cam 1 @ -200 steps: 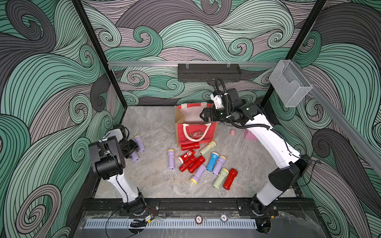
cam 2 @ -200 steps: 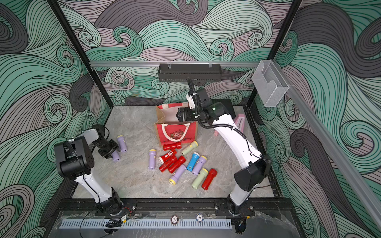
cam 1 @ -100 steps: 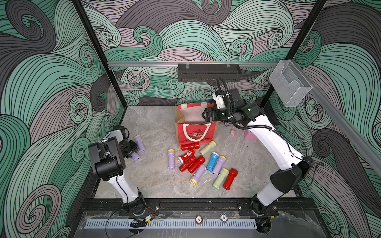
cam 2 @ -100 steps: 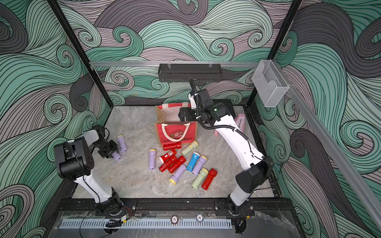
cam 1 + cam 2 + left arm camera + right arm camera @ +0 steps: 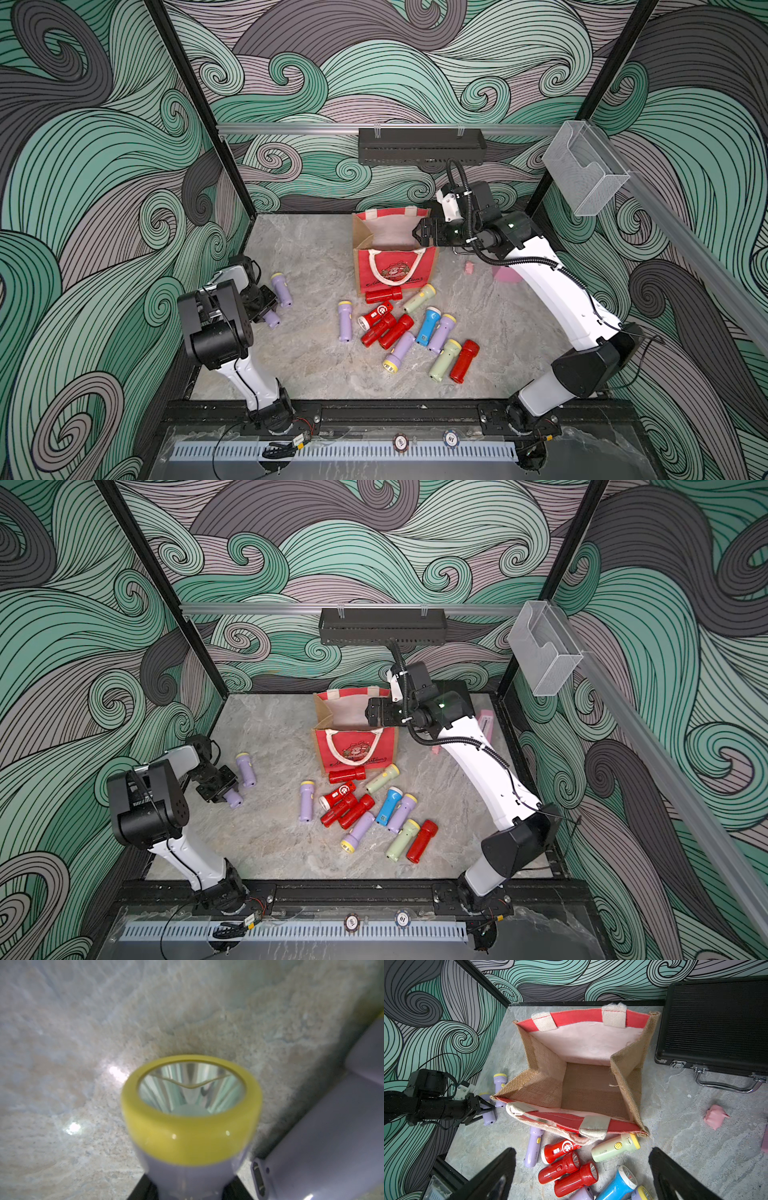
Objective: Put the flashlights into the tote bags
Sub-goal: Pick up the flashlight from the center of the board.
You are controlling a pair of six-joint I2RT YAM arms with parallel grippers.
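Grasping step: the left pincer (image 5: pixel 486 1110) had its jaws closed on both sides of the body of a short lilac plastic flashlight with a yellow-rimmed flared head (image 5: pixel 191 1126), low over the grey marbled bench (image 5: pixel 299 257). Whether that flashlight was clear of the bench could not be told.
Beside the left pincer: a second lilac flashlight (image 5: pixel 281 289) lay just beside the held one, outside the jaws.
Bag: the boxy jute tote bag with red front and back, tan sides and white rope handles (image 5: pixel 591 1016) stood upright with its mouth open, well apart from the left pincer. Its floor showed bare, so no flashlight appeared to be inside.
Right pincer: the right pincer (image 5: pixel 417 237) hung over the bag's open mouth with its jaws spread wide, holding nothing.
Heap: a loose heap of red, lilac, pale green and blue flashlights (image 5: pixel 397 330) lay on the bench just past the bag's front wall from the right pincer, and well away from the left pincer.
Progress: judged as the very start, a pick-up under way with nothing yet bagged.
Next move: it seemingly called for raising the held flashlight clear of its neighbour, carrying it to the bag's mouth and releasing it only once above the opening. The right pincer sat over that mouth, so it would probably have to give way first.
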